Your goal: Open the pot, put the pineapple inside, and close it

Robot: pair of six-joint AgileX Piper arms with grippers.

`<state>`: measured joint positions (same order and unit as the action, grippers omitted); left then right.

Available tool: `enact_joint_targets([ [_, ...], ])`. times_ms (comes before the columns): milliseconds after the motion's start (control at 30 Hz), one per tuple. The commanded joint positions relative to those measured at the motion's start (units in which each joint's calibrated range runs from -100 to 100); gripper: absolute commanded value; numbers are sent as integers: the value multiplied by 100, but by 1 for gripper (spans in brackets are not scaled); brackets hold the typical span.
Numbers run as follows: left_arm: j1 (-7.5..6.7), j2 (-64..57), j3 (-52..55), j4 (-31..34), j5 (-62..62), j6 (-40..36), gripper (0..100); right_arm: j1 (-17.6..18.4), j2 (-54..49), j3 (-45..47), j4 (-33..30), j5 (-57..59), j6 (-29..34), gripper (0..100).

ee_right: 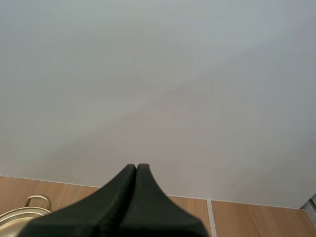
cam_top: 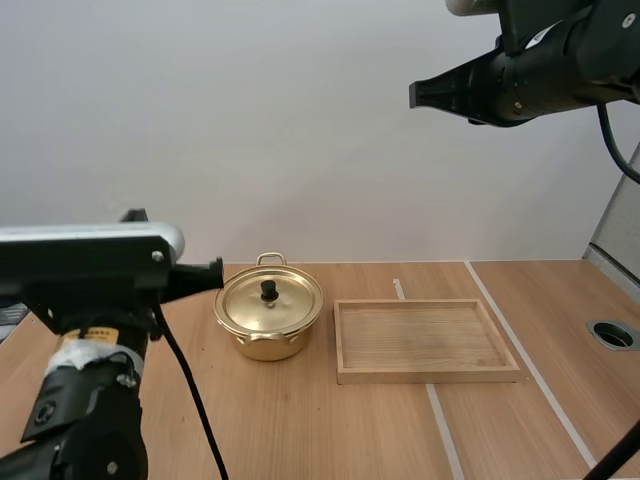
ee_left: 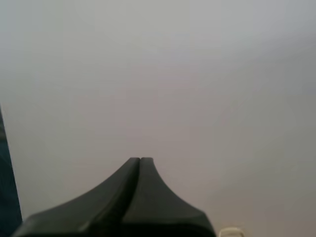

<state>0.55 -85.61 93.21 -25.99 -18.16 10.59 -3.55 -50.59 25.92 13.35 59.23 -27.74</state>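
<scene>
A golden pot stands on the wooden table with its lid on, a black knob in the middle of the lid. My left gripper is shut on nothing, well above the pot's height, to its left, and pointing forward at the back wall; in the left wrist view its fingers lie together as one wedge against a blank wall. My right gripper is shut and empty, held high above the table and pointing forward at the back wall. In the right wrist view its tips meet, with the pot low beside them.
An empty wooden tray lies just right of the pot. White tape lines cross the table to the right of it, and a round grommet hole sits near the right edge.
</scene>
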Motion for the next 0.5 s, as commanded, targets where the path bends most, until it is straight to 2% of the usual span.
enact_joint_targets([
  [0,-10,-275,328,275,1035,-373,0,-26,-72,-29,-7,-35,17,0],
  [133,-10,-547,435,1170,1432,-1174,0,-26,-72,-29,-7,-35,17,0],
  [200,-10,-653,440,2091,1663,-2053,0,-26,-72,-29,-7,-35,17,0],
  [267,-10,-705,440,2599,2048,-2658,0,-26,-72,-29,-7,-35,17,0],
  [333,-10,-705,440,2818,2578,-2825,0,-26,-72,-29,-7,-35,17,0],
  [467,-10,-705,543,2818,3368,-2757,0,-26,-72,-29,-7,-35,17,0],
])
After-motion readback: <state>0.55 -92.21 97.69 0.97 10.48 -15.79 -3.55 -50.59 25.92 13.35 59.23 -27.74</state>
